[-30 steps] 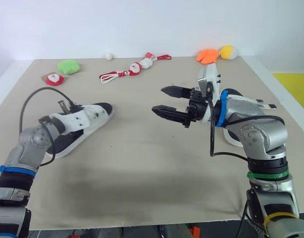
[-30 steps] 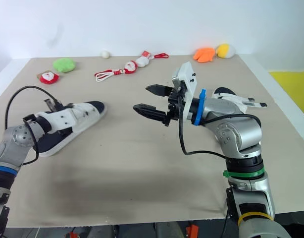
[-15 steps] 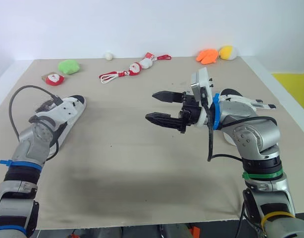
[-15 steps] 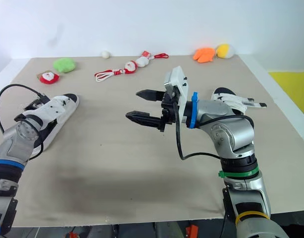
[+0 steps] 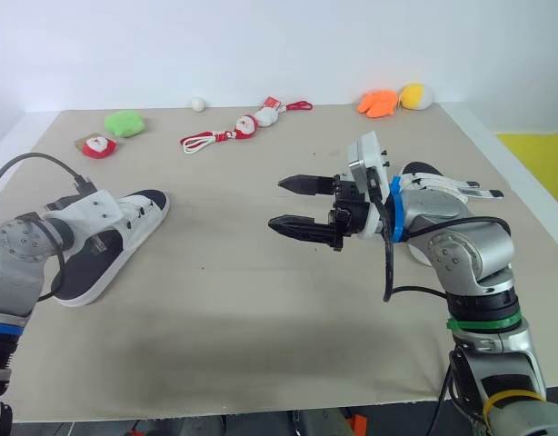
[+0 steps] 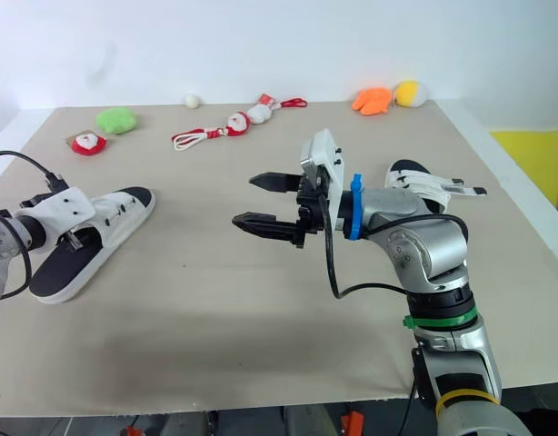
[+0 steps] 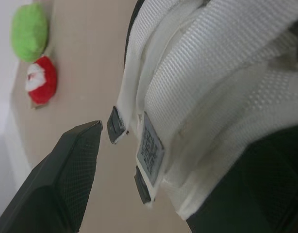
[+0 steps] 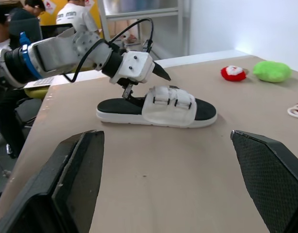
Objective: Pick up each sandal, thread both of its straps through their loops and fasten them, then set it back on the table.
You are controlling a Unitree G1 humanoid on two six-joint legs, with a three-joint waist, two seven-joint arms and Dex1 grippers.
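This looks like a robotics lab or test room; the work table (image 5: pixel 261 345) is covered in plain beige cloth, with a bare white wall (image 5: pixel 261 45) behind it; small plush toys lie along its far edge, a green one (image 5: pixel 125 122), a Santa (image 5: pixel 98 145), an orange one (image 5: pixel 379 102) and a yellow one (image 5: pixel 417 94); a yellow patch of floor (image 5: pixel 538 159) shows past the right edge; off to the left stand metal shelving (image 8: pixel 139 13) and people (image 8: pixel 80 13) in white shirts.

2 sandals apart on the worktop (image 5: pixel 261 318)
Left sandal (image 5: pixel 106 241) lay by the left tool (image 8: pixel 141 83); the right tool (image 5: pixel 293 202) hung between it and the right sandal (image 5: pixel 443 186); toys (image 5: pixel 126 122) lined the far edge.
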